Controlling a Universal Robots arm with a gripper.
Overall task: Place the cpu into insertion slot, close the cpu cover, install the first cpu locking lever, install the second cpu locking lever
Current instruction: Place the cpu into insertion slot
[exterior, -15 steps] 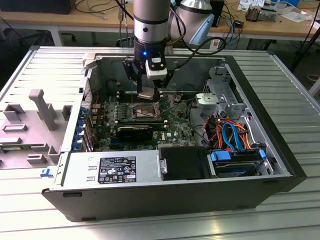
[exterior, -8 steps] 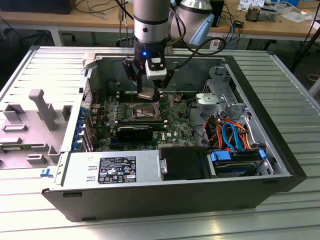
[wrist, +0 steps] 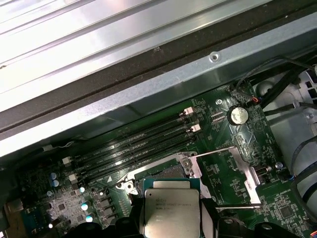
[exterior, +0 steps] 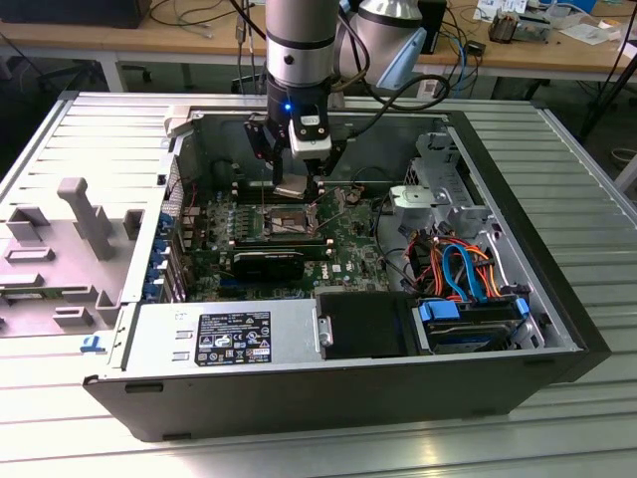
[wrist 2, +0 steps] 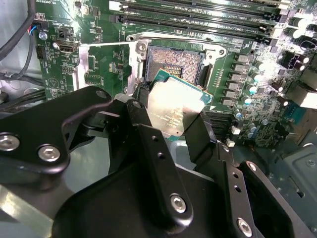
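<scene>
My gripper is shut on the cpu, a flat silver-topped square chip held by its edges between the black fingers. In both wrist views the cpu hangs slightly tilted just above the insertion slot, partly overlapping its near edge. The insertion slot lies uncovered on the green board, and part of it is hidden behind the chip. The cpu cover, a thin silvery frame with a square window, is swung open flat beside the socket. In the exterior view the gripper hovers inside the open computer case over the board.
Long black memory slots run beside the socket on one side. A black graphics card, the power supply and a drive bay with coloured cables fill the case. The case wall rises close behind the board.
</scene>
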